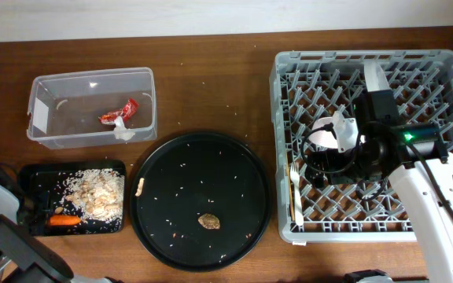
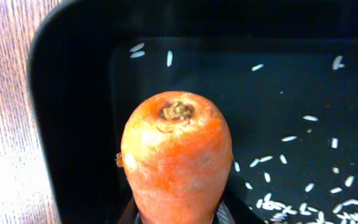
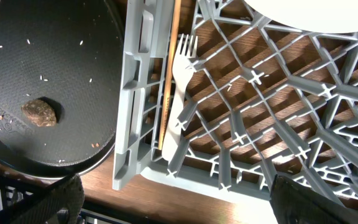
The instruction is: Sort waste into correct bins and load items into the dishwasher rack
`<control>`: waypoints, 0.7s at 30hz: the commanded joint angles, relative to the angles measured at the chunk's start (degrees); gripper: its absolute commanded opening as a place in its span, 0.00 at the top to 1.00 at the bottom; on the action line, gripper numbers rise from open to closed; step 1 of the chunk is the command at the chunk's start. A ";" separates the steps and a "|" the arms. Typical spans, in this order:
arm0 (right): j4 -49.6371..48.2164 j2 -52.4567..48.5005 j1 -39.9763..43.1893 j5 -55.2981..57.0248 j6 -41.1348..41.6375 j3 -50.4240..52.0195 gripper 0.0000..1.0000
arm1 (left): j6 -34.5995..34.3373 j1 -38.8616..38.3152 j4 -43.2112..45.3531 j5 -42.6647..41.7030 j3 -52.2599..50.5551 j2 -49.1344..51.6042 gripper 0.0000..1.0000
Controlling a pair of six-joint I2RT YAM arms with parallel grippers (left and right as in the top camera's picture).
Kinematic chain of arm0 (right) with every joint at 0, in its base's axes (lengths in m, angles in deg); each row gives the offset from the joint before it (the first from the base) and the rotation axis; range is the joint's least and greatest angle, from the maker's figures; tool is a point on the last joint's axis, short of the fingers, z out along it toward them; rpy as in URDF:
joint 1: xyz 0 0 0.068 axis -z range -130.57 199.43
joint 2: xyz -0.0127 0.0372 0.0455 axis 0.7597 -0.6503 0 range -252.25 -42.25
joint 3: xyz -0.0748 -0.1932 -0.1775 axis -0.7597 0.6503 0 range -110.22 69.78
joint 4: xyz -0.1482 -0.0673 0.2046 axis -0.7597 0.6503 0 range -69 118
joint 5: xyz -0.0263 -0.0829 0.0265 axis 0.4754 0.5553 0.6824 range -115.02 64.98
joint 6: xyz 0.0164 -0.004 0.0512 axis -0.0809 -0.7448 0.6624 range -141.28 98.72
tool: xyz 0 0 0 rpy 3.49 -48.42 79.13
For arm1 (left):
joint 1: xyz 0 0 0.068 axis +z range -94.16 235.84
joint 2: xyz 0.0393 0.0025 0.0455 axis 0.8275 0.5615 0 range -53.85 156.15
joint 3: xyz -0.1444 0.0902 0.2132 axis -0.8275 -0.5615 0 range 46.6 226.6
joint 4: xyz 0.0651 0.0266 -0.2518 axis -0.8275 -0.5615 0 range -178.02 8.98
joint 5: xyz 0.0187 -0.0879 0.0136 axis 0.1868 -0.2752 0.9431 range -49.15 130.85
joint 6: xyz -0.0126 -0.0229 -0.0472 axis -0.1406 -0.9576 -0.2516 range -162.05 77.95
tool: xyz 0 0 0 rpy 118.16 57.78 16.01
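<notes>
Overhead, the clear tub [image 1: 91, 106] sits at ten o'clock on the table with the red wrapper [image 1: 119, 113] inside, and the shallow black tray [image 1: 34, 174] lies just at six o'clock of it, holding beige scraps [image 1: 94, 191] and the orange carrot [image 1: 63, 222] near its seven o'clock corner. In the left wrist view the carrot's stem end points to twelve o'clock. The left gripper [image 2: 179, 216] is opening around it, with a dark sliver of a finger on each side at five and seven o'clock. At the table's centre, the round black tray [image 1: 156, 165] carries the brown lump [image 1: 208, 222] at six o'clock. At three o'clock stands the grey rack [image 1: 285, 118], the white fork [image 3: 182, 81] lying along its nine o'clock wall. The right gripper [image 3: 179, 202] hangs above that corner, its fingers [image 3: 55, 202] spread wide and empty, the fork at twelve o'clock between them.
</notes>
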 commanded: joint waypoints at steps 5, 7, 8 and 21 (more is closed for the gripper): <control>0.31 -0.09 -0.50 0.72 -0.31 0.31 0.02 | 1.75 0.20 -0.72 -0.31 1.14 0.63 0.16; 0.46 -0.09 -0.50 0.72 -0.31 0.31 0.02 | 3.21 0.20 -0.90 -1.95 1.68 0.44 0.14; 0.48 -0.09 -0.50 0.72 -0.33 0.31 0.02 | 3.61 0.17 -1.22 -3.02 2.16 0.15 0.14; -0.24 -0.09 -0.50 0.72 -0.33 0.31 0.02 | 14.60 -24.13 -7.91 -12.11 9.51 -12.63 0.13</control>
